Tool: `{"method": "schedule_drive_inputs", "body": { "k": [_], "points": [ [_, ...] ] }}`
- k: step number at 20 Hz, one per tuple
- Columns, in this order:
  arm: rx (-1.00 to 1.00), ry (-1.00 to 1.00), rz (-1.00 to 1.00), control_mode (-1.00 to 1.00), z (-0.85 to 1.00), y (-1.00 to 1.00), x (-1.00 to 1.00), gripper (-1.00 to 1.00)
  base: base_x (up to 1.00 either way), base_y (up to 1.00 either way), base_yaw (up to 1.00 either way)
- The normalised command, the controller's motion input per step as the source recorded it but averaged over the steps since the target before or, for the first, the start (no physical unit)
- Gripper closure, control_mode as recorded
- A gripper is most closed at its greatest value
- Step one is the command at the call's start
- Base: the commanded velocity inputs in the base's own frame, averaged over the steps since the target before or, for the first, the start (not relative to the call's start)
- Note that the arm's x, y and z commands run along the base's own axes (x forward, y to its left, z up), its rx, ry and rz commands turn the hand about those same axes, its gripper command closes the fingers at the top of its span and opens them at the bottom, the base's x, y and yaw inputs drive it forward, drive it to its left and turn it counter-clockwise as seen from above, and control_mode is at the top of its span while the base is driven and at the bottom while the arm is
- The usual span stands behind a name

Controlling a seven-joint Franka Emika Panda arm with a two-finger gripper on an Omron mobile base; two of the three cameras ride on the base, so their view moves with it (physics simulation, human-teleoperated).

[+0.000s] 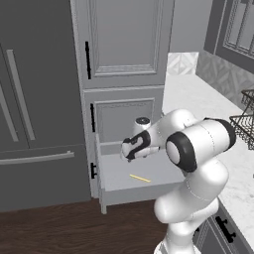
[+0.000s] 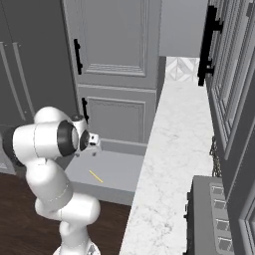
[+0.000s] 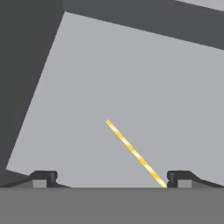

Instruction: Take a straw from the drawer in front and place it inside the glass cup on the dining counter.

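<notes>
I find the drawer pulled out and the straw lying flat on its pale floor, toward the front edge and clear of both side walls. My gripper hangs above the drawer floor with its jaws fully spread and nothing between them. In the hand view the straw's long axis runs diagonally, one end just by one fingertip, the other toward the middle of the floor. I judge the wrist needs rotating so the jaws straddle the straw crosswise before descent.
</notes>
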Motion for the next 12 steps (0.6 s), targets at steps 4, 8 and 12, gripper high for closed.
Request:
{"method": "schedule_drive_inputs", "body": {
  "k": [4, 8, 12],
  "points": [
    [0.0, 0.0, 0.28, -1.0, -0.26, 0.0, 0.0, -1.0, 0.0, 0.0, 0.0],
    [0.0, -0.01, 0.28, -1.0, -0.37, -0.06, 0.0, -1.0, 0.0, 0.0, 0.0],
    [-0.07, 0.0, 0.17, -1.0, -0.3, -0.1, 0.0, -1.0, 0.0, 0.0, 0.0]
  ]
}}
